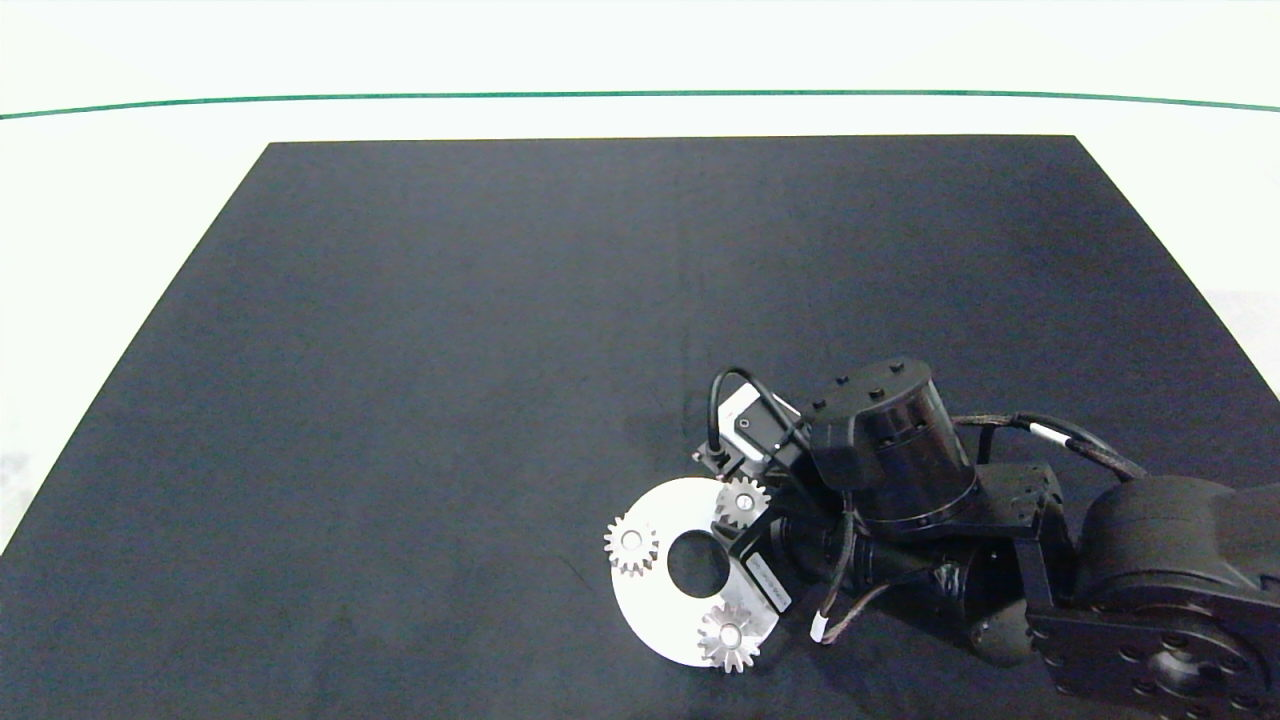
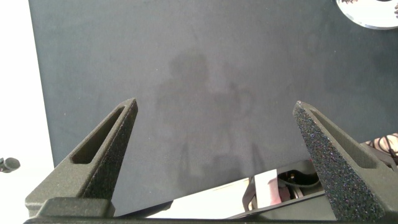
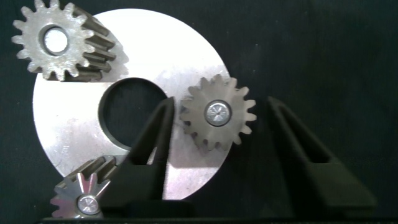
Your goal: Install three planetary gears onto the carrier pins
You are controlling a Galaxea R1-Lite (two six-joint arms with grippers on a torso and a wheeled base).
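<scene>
Black mat (image 1: 500, 350) on a pale table. White disc (image 1: 655, 610) near the mat's front edge; three planetary gears (image 1: 631, 545) seated on its carrier pins (image 3: 217, 114). Left gripper (image 2: 217, 155) spread over bare mat. Right gripper (image 3: 217, 134) spread, straddling the disc's right-hand gear.

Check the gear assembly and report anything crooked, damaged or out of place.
Nothing stands out. All three small silvery metal gears sit on pins of the flat white ring-shaped disc, each pin tip showing through its centre hole. The right end effector straddles one gear, open; the left end effector hovers open over bare black mat.
</scene>
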